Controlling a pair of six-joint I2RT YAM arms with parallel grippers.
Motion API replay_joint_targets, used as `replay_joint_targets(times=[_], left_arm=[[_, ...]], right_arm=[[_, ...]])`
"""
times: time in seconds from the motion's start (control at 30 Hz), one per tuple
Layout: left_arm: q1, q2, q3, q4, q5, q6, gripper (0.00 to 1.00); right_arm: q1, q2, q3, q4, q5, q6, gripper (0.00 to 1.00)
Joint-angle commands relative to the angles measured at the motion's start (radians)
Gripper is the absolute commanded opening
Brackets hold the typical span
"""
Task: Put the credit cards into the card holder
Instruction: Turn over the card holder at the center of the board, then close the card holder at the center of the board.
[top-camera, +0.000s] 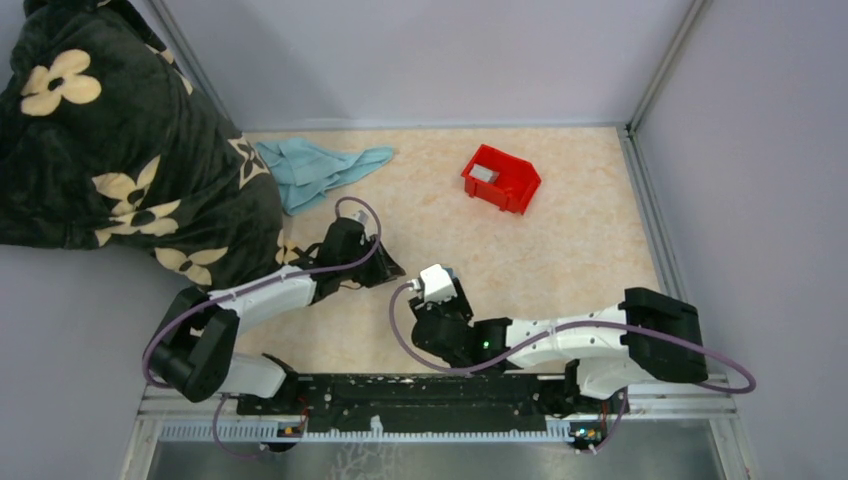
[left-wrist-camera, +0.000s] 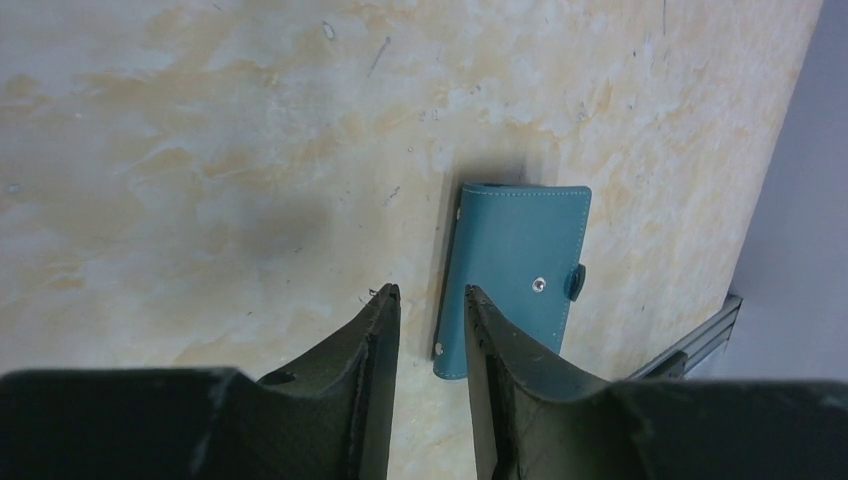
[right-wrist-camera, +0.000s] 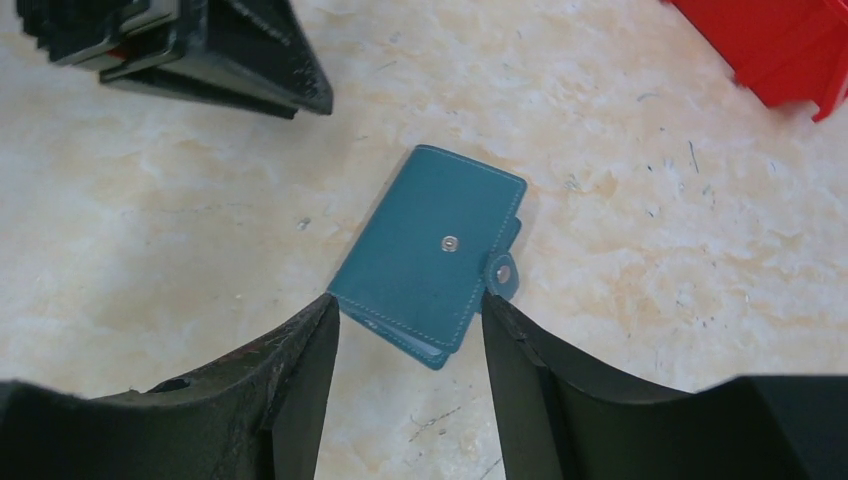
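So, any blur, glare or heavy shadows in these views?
Top external: evenly lit, sharp, no glare. Left wrist: a soft shadow patch on the table beside the teal wallet; its own fingers dark, slightly soft. Right wrist: wallet crisp, red bin cut off at the corner.

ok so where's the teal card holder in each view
top external: only a sliver seen, beside the right gripper.
left wrist: card holder sits right of centre, long side running up the frame.
right wrist: middle of the frame, lying at an angle.
shared landmark: red bin, upper right in both the top external and right wrist views.
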Motion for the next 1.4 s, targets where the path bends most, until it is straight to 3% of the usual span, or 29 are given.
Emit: replay_joint_targets(times=[0.0,0.47,1.37], left_arm=[[-0.029,0.063,0.047,0.065,0.061,0.048,0.36],[-0.108,0.238,0.132,0.074,0.054,0.091,0.35],[-0.179,0.308,0.169,0.04,0.009,0.112,0.34]], right_arm=[[-0.053,-0.034,0.067,-0.104,0.008,0.163,0.54],[-0.212,0.065,0.141,-0.207,-0.098,0.32,0.48],[-0.334,0.147,0.123,-0.198,-0.216,0.379,0.42]])
